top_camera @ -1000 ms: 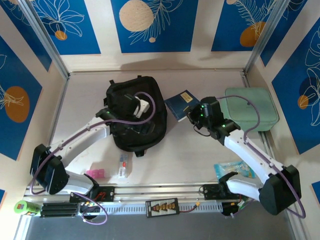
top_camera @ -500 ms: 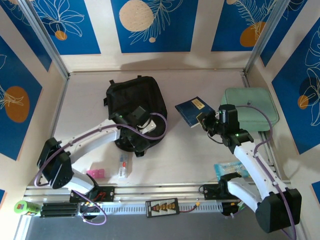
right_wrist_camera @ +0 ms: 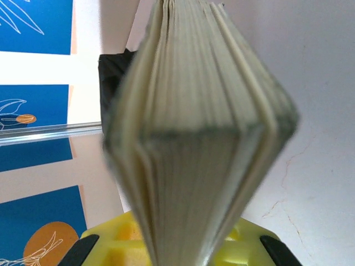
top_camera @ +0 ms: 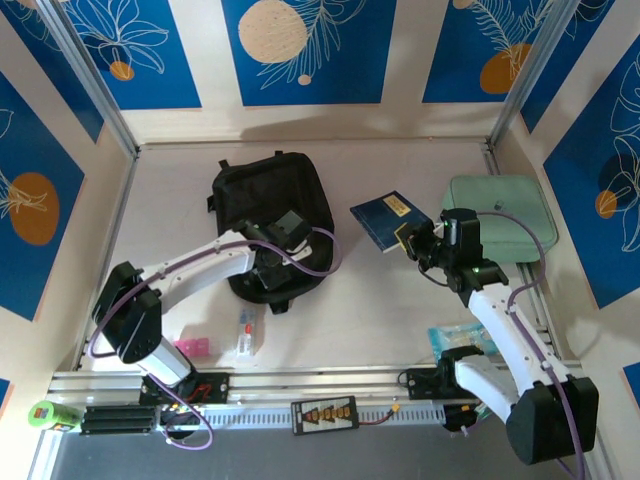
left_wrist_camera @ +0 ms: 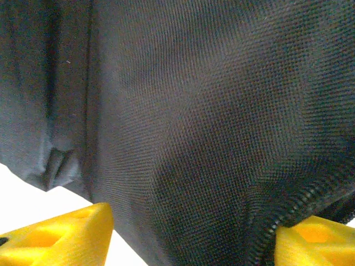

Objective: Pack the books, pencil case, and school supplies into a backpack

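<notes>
My right hand [top_camera: 412, 240] is clamped on the dark blue book [top_camera: 385, 218], holding it off the table [top_camera: 370, 300] between the backpack [top_camera: 265, 195] and the mint-green case [top_camera: 505, 225] by the right edge; my left hand [left_wrist_camera: 183, 241] straddles black fabric at the backpack's near end, fingers apart; I cannot tell whether they pinch it; pink blocks [top_camera: 190, 347] and a small tube [top_camera: 246, 335] lie near the near edge.

Left arm [top_camera: 190, 270] and right arm [top_camera: 505, 310]: white link shells are joined by black rounded joint housings [top_camera: 545, 420]. A purple cable [top_camera: 333, 250] is routed along each arm. Gripper fingers [left_wrist_camera: 61, 235] are moulded in yellow, with hollow cells. Dark fittings [right_wrist_camera: 83, 250], possibly mounts, are blurred.
</notes>
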You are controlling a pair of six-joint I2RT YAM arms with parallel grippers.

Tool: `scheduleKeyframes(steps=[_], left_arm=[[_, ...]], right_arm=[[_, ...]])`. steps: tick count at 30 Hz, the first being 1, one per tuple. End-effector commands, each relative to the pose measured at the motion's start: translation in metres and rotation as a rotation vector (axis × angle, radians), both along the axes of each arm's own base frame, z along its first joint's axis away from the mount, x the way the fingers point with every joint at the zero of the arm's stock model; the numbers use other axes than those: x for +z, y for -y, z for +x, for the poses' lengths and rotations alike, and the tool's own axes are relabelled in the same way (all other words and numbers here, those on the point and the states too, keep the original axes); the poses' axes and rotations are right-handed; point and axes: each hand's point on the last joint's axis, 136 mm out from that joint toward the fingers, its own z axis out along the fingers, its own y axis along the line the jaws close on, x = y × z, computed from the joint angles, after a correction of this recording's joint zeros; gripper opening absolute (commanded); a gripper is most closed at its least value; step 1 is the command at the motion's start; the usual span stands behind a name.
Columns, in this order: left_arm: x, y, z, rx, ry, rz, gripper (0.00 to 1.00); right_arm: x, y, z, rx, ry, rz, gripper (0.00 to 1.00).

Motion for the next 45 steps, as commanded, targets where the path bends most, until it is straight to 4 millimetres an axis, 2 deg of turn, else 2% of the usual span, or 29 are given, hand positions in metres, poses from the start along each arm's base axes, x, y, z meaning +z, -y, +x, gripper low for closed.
scheduleKeyframes(steps=[1, 5, 8, 12, 15, 20, 27, 32, 36, 40, 45], left_arm=[[0.034, 0.011, 0.007, -0.031, 0.096, -0.086, 0.6], [0.047, 0.022, 0.005, -0.07, 0.122, -0.18, 0.45], [0.047, 0.019, 0.01, -0.063, 0.148, -0.17, 0.31], [0.055, 0.017, 0.02, -0.034, 0.187, -0.195, 0.18], [0.068, 0.022, 0.027, -0.026, 0.226, -0.245, 0.15], [0.094, 0.034, 0.037, -0.003, 0.298, -0.348, 0.04], [0.135, 0.043, 0.055, 0.037, 0.416, -0.456, 0.0], [0.182, 0.045, 0.076, 0.101, 0.583, -0.536, 0.0], [0.209, 0.049, 0.086, 0.112, 0.689, -0.604, 0.0], [0.22, 0.053, 0.091, 0.131, 0.717, -0.652, 0.0], [0.219, 0.061, 0.099, 0.153, 0.712, -0.674, 0.0]], right_arm=[[0.017, -0.004, 0.006, 0.02, 0.056, 0.031, 0.0], [0.015, -0.001, 0.008, 0.006, 0.046, 0.018, 0.0], [0.017, 0.001, 0.011, 0.003, 0.056, 0.01, 0.0], [0.019, 0.01, 0.014, -0.013, 0.064, -0.005, 0.0], [0.019, 0.015, 0.013, -0.017, 0.063, -0.013, 0.0], [0.018, 0.02, 0.008, -0.023, 0.068, -0.024, 0.0], [0.014, 0.025, -0.001, -0.026, 0.066, -0.013, 0.01], [0.012, 0.013, -0.004, 0.037, 0.06, 0.027, 0.01], [0.022, 0.005, -0.004, 0.088, 0.094, 0.049, 0.0], [0.031, -0.003, -0.01, 0.128, 0.111, 0.047, 0.0], [0.018, -0.015, -0.023, 0.161, 0.038, 0.039, 0.0]])
